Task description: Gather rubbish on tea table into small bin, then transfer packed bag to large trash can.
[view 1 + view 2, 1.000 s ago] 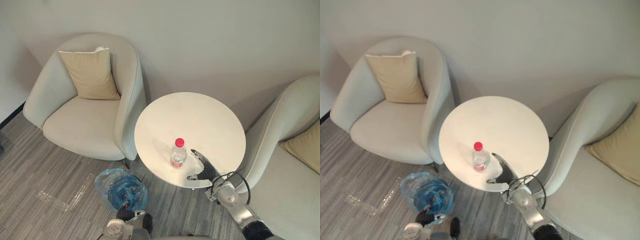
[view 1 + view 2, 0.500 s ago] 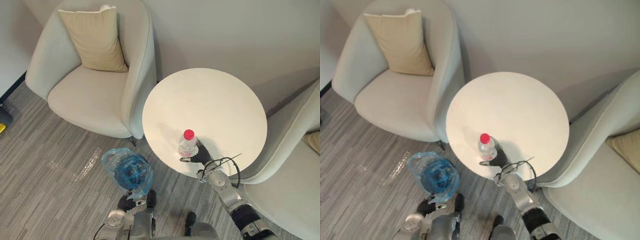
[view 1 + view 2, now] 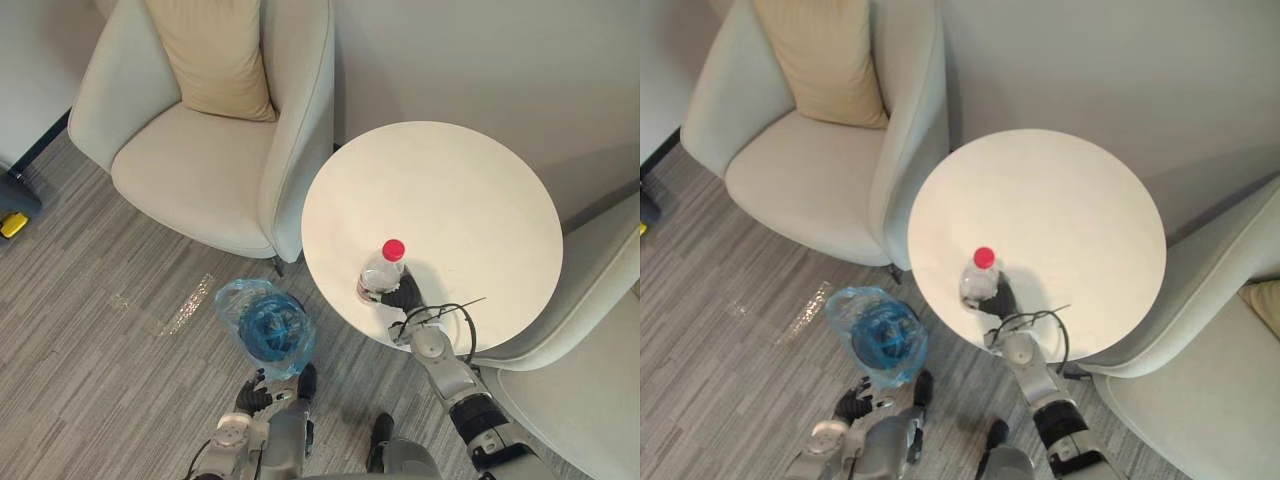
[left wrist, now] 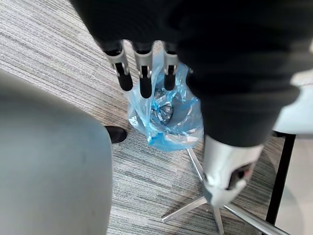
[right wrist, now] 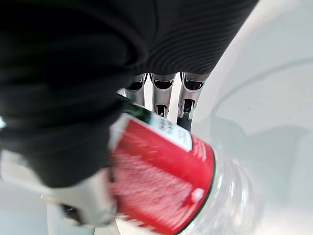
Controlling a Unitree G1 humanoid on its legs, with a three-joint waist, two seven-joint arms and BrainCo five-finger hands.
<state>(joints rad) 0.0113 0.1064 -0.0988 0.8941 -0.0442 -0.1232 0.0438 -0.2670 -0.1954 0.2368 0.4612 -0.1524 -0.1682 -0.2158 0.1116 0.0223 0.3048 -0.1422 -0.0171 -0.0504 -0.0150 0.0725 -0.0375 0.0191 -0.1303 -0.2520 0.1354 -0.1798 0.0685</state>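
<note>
The bottle [image 3: 381, 272] stands near the front edge of the round table [image 3: 450, 190], the right hand [image 3: 404, 296] closing round its lower half, with open tabletop beyond it. The left chair [image 3: 190, 180] and right chair [image 3: 600, 300] crowd the table's sides. The blue-bagged bin [image 3: 270, 328] sits on the floor just off the table's left edge, and the left hand [image 4: 142, 73] hangs above it, fingers straight and slightly apart.
</note>
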